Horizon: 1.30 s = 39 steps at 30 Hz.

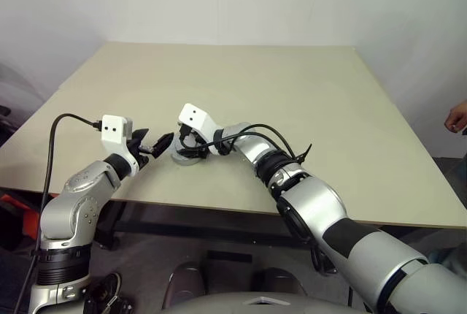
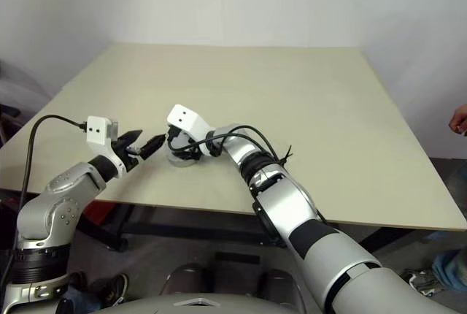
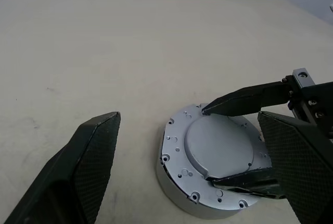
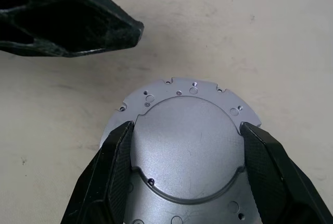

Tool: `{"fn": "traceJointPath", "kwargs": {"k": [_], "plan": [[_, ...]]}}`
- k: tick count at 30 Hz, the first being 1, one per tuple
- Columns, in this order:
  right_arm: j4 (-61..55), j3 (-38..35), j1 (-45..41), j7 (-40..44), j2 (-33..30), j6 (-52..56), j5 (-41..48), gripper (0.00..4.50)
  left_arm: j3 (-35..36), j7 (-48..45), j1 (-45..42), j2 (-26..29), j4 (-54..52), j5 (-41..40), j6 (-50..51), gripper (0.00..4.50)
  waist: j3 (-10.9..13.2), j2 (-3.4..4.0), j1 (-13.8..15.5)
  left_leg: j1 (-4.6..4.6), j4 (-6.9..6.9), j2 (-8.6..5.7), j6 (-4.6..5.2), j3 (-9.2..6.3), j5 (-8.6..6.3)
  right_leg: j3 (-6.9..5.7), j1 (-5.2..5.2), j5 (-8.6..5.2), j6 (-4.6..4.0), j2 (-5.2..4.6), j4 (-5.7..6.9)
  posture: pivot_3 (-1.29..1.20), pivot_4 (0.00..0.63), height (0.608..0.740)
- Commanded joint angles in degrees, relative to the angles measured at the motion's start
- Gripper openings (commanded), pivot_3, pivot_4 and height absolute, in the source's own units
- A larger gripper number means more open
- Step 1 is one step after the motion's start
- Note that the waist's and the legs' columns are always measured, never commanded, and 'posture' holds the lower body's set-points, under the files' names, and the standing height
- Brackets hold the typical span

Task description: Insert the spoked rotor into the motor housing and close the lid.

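Resting flat, silver lid (image 4: 187,140) with raised centre, grasped by right gripper (image 4: 184,174); left gripper (image 3: 192,172) released.

Silver arms with black joints, white wrist cameras (image 1: 116,128), black cables, tapered black fingers (image 3: 83,161).

Motor housing (image 3: 208,166) interior hidden beneath grey lid (image 4: 187,143); whether spoked rotor inside cannot tell. Housing's near rim cut off between right pincer (image 4: 186,174) fingers. Person's hand (image 1: 458,117) cropped at edge.
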Motion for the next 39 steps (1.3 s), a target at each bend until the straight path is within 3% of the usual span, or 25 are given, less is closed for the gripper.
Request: {"fn": "traceJointPath", "kwargs": {"k": [1,20,39], "plan": [[1.9,1.3,-0.1,-2.3,1.4,0.6,-2.2,3.13,0.7,0.1,-0.2,0.3,-2.3,-0.2,-0.7,4.5,0.0,0.0,0.0,0.0,0.0,0.0,0.0,0.0,0.0,0.0,0.0,0.0,0.0,0.0,0.0,0.0,0.0,0.74],[2.6,3.6,2.8,-0.9,1.5,0.7,-3.1,3.13,0.7,0.3,0.1,0.2,-2.4,-0.2,-0.8,4.5,0.0,0.01,0.0,0.13,-0.08,0.0,-0.04,-0.01,0.02,0.01,0.08,-0.01,0.02,0.0,0.02,0.0,0.0,0.74],[3.4,-1.0,4.1,-0.6,2.0,6.9,0.5,3.13,0.4,0.4,-0.4,0.0,-2.2,0.0,-0.9,4.5,0.0,0.04,0.0,0.15,-0.13,-0.08,-0.04,0.0,0.02,0.1,0.1,-0.08,0.06,-0.01,-0.01,0.0,0.0,0.74]]}}
